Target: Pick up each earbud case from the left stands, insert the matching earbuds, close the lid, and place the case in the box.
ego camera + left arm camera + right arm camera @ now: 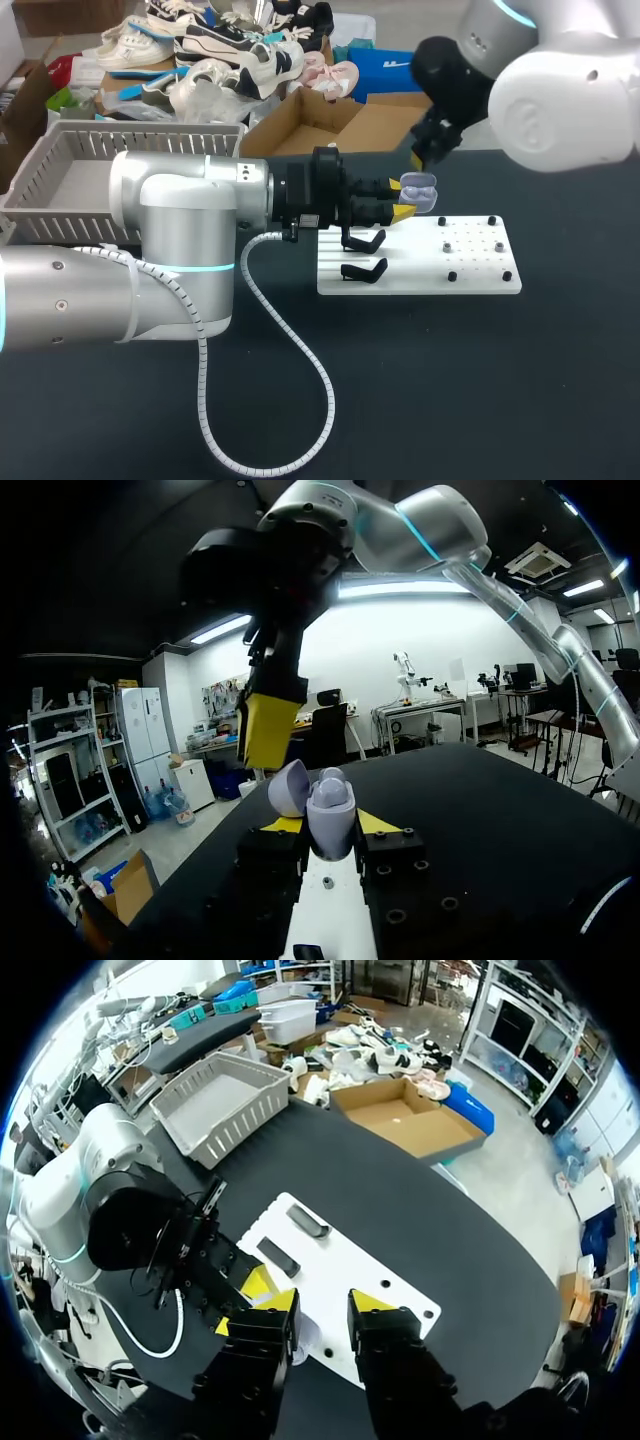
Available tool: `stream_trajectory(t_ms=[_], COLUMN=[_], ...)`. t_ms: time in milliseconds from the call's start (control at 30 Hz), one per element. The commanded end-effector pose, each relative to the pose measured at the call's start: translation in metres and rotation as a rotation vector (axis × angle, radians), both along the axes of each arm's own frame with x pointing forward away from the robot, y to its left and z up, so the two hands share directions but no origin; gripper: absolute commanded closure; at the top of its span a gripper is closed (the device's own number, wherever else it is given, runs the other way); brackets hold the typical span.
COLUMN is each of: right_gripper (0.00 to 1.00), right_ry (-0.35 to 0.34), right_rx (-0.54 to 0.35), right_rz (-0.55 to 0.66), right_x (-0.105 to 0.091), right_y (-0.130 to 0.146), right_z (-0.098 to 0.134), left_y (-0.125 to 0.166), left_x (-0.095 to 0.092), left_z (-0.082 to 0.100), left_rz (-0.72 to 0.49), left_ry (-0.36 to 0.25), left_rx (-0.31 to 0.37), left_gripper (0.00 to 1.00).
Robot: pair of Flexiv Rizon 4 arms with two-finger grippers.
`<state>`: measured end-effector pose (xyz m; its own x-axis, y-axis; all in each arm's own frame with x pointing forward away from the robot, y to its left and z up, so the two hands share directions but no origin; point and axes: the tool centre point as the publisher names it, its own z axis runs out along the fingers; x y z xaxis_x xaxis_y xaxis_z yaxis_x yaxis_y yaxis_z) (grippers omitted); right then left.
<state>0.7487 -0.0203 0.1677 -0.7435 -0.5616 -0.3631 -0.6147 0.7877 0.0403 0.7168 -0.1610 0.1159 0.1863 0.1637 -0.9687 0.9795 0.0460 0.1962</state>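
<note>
The left arm lies level across the table (470, 390), its claw (330, 828) clamped on the lavender earbud case (420, 190) (lid tipped open), held above the white stand board (475, 272). The right arm slopes down from above, its claw (322, 1305) with fingers apart, just beside the case.

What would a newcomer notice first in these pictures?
The lavender earbud case, lid open, gripped by the left gripper over the white stand board. Next, the right gripper, open, hanging just above the case. At the table's far left sits a grey basket.
</note>
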Motion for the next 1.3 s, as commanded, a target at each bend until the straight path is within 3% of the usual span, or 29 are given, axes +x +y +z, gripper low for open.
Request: stream_trajectory(t_ms=[33, 733, 1000, 1300], right_gripper=[0.72, 0.73, 0.73, 0.73], right_ry=[0.010, 0.011, -0.016, 0.008], right_rx=[-0.003, -0.005, -0.001, 0.027], right_rz=[-0.001, -0.017, -0.022, -0.027], right_x=[0.001, -0.016, -0.005, 0.014], right_y=[0.002, 0.001, -0.003, -0.002], right_z=[0.000, 0.002, 0.012, 0.001], left_y=[0.000, 0.000, 0.000, 0.000], left_x=[-0.002, -0.002, -0.002, -0.002], left_z=[0.000, 0.000, 0.000, 0.000], left_rz=[0.007, 0.007, 0.007, 0.007], left_ry=[-0.002, -0.002, -0.002, -0.002], left_rx=[-0.001, -0.001, -0.001, -0.001], left_gripper=[1.00, 1.00, 1.00, 1.00])
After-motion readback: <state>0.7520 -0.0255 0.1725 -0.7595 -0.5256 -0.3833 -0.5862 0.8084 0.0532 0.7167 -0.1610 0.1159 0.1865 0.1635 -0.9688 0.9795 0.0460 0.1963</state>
